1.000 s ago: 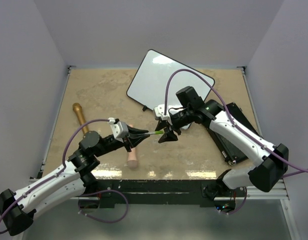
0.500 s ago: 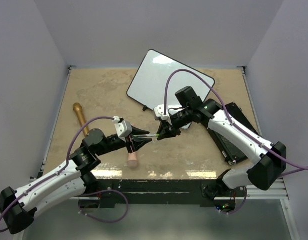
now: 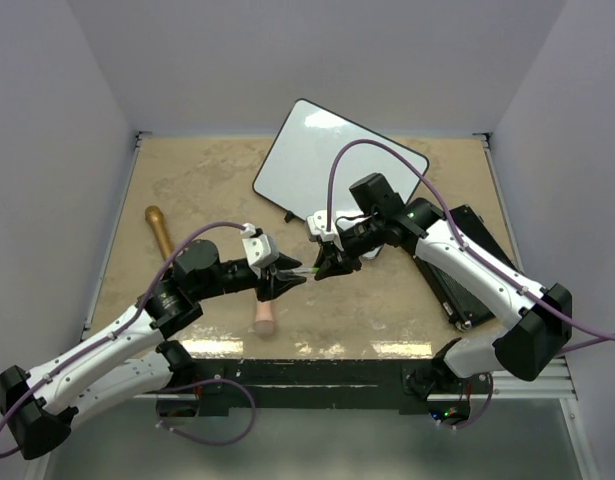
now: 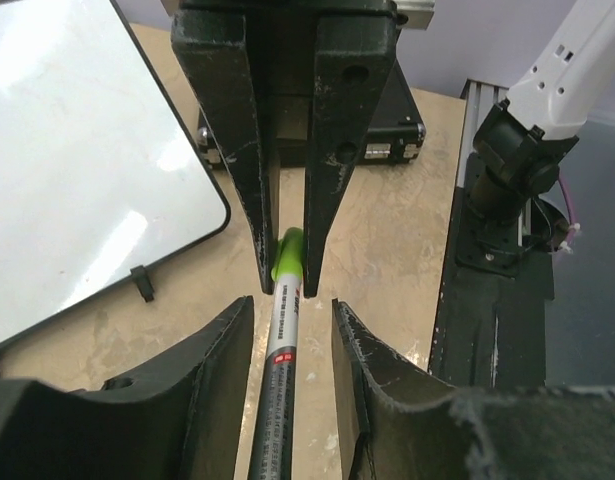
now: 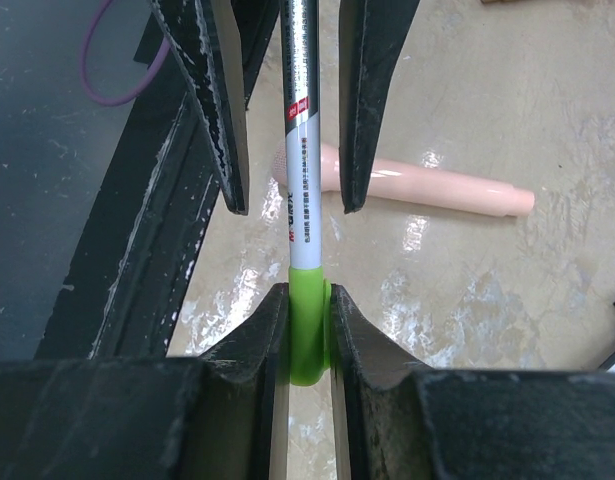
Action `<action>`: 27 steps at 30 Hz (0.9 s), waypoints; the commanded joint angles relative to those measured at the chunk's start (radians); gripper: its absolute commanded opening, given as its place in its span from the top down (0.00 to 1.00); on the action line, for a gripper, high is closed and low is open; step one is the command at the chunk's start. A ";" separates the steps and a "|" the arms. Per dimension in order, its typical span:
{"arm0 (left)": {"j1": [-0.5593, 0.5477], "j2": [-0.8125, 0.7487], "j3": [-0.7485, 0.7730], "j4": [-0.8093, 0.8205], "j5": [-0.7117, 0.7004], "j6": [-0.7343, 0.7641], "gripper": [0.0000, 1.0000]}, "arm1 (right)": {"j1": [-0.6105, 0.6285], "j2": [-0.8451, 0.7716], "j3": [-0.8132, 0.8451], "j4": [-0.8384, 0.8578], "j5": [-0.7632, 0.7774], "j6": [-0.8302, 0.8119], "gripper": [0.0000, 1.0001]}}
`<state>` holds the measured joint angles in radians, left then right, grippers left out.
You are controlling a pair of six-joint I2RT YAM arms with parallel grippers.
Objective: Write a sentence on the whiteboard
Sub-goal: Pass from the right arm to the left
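While the green marker (image 3: 307,271) is being held roughly level above the table (image 3: 187,180), between the two arms, its green cap (image 5: 307,335) is being pinched by the right gripper (image 3: 320,268), whose jaws are being pressed against both sides of the cap. The left gripper (image 3: 290,277) is being shown released. In both wrist views its fingers (image 4: 212,380) are being seen apart on either side of the silver barrel, with a gap on each side, so the barrel is not being touched there.

The whiteboard (image 3: 337,160) is being seen at the far middle of the table, turned at an angle, beyond both grippers and apart from the marker. Its glossy white face is being shown upward, and its near right part is being crossed by the right arm and its purple cable (image 3: 337,170).

A black case (image 3: 474,285) is being partly covered by the right arm at the right side of the table. A pink cylinder (image 3: 264,315) is being seen lying on the table under the left gripper. A golden-brown stick (image 3: 159,230) is being seen on the left side, well apart from the board.
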<state>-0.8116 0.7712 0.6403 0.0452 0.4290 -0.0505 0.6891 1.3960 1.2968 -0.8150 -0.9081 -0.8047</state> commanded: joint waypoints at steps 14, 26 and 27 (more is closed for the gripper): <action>0.005 0.030 0.071 -0.079 0.039 0.060 0.64 | 0.009 0.006 0.016 -0.007 -0.006 -0.010 1.00; 0.006 0.007 0.024 0.021 0.036 0.003 0.69 | 0.012 0.009 0.016 -0.006 -0.008 -0.007 1.00; 0.005 0.008 0.022 0.027 0.036 0.001 0.70 | 0.012 0.009 0.015 -0.006 -0.008 -0.007 1.00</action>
<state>-0.8108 0.7937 0.6735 -0.0174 0.4526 -0.0208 0.6937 1.4036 1.2968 -0.8158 -0.9073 -0.8047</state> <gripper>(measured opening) 0.317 0.187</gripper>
